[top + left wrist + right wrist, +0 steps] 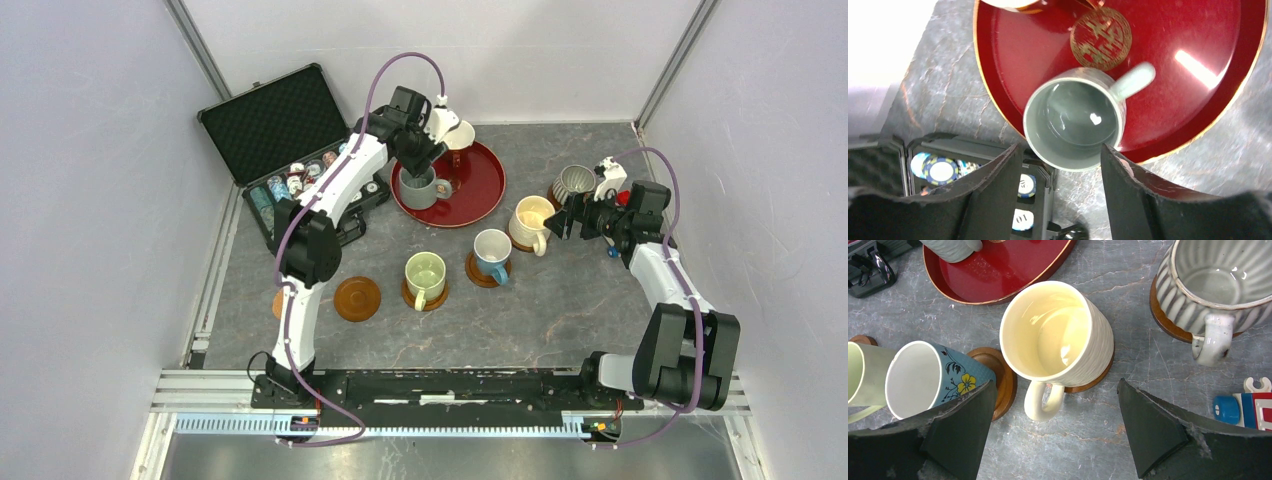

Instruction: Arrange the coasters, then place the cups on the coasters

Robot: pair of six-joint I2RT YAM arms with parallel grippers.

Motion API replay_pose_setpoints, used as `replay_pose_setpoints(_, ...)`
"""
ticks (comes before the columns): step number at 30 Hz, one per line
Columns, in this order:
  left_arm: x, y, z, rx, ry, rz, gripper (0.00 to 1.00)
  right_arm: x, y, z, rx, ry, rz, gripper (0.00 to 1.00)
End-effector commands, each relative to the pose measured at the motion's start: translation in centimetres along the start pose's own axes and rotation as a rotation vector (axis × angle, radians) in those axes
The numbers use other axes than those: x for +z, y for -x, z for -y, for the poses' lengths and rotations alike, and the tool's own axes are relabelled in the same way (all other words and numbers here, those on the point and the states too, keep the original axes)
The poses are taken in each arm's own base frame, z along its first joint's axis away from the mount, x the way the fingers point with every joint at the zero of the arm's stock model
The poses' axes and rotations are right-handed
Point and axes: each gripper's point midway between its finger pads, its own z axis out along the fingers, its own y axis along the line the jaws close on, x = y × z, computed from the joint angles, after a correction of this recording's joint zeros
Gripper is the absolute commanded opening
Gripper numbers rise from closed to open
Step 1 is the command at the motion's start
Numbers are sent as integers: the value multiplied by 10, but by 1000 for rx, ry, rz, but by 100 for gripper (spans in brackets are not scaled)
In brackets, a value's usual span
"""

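A grey cup (420,188) stands on the red tray (480,195). My left gripper (422,160) hovers over it, open. In the left wrist view its fingers flank the near rim of the grey cup (1073,120), whose handle points up-right. A white-inside reddish cup (458,133) sits at the tray's back. The pale green cup (425,278), blue cup (491,252), cream cup (530,222) and ribbed cup (573,183) each rest on a coaster. One empty coaster (357,298) lies left of them. My right gripper (560,222) is open, just short of the cream cup (1058,335).
An open black case (290,150) of poker chips (940,170) lies left of the tray. Another brown disc (278,303) peeks out behind the left arm. A small blue and red toy (1243,407) lies by the right gripper. Walls close in on three sides.
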Motion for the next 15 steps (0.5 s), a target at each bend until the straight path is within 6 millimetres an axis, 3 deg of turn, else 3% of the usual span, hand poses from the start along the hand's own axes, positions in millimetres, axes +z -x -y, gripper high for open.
replay_pose_setpoints(1, -33, 56, 9, -286, 181, 138, 66, -2, 9, 1, -20, -1, 21, 98)
replay_pose_setpoints(3, -35, 57, 10, -440, 301, 146, 69, -2, 9, 1, -21, 0, 22, 98)
replay_pose_setpoints(5, -37, 58, 17, -566, 350, 154, 79, -2, 9, 0, -19, 1, 20, 98)
replay_pose_setpoints(9, -36, 58, 33, -757, 347, 146, 92, -2, 8, 1, -18, -3, 20, 98)
replay_pose_setpoints(15, -18, 50, 40, -981, 370, 101, 96, -2, 7, 1, -16, -3, 18, 98)
